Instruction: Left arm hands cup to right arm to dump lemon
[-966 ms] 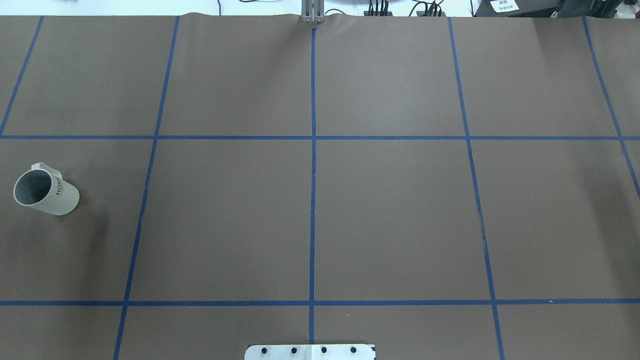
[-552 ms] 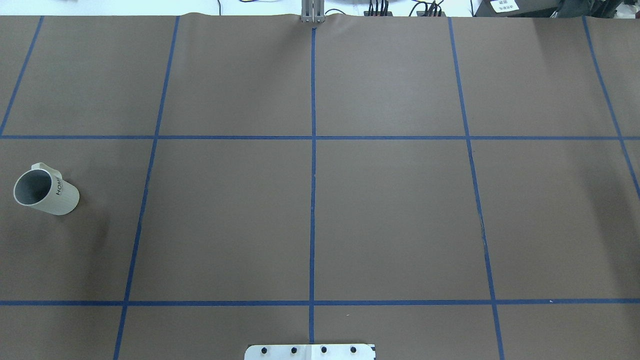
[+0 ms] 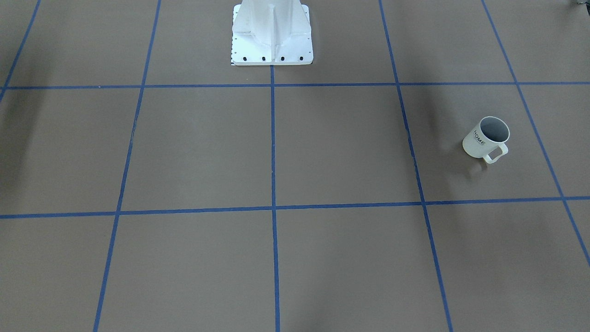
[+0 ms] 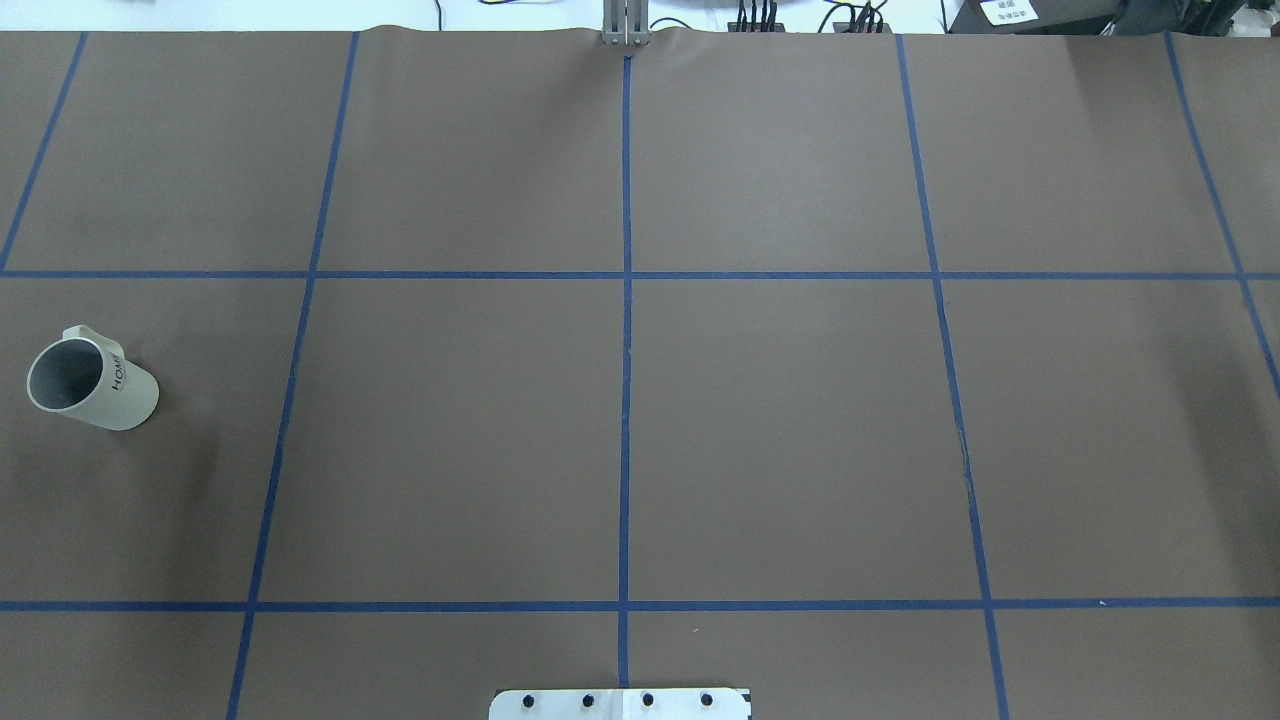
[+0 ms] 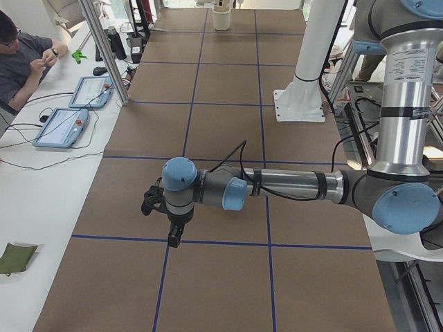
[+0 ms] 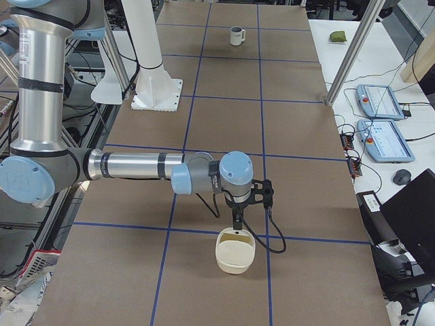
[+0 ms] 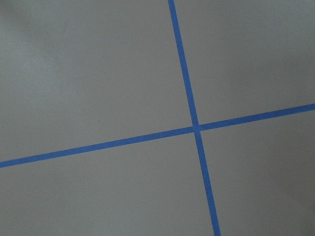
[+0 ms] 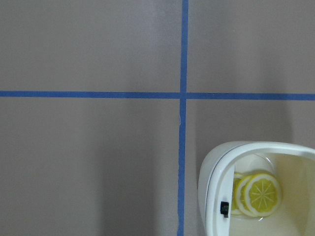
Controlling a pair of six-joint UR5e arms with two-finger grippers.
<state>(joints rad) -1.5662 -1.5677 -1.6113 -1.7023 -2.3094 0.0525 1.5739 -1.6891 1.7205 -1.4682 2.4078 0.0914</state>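
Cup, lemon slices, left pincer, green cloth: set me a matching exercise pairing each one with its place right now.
Things:
1. cup
2. lemon slices
3. left arm's pincer
4. green cloth

Places:
A. inside the cream bowl
B. on the white side bench
C. upright on the table, at the robot's left end
D. above a blue tape crossing

Pairs: 1-C, 2-A, 3-D, 4-B
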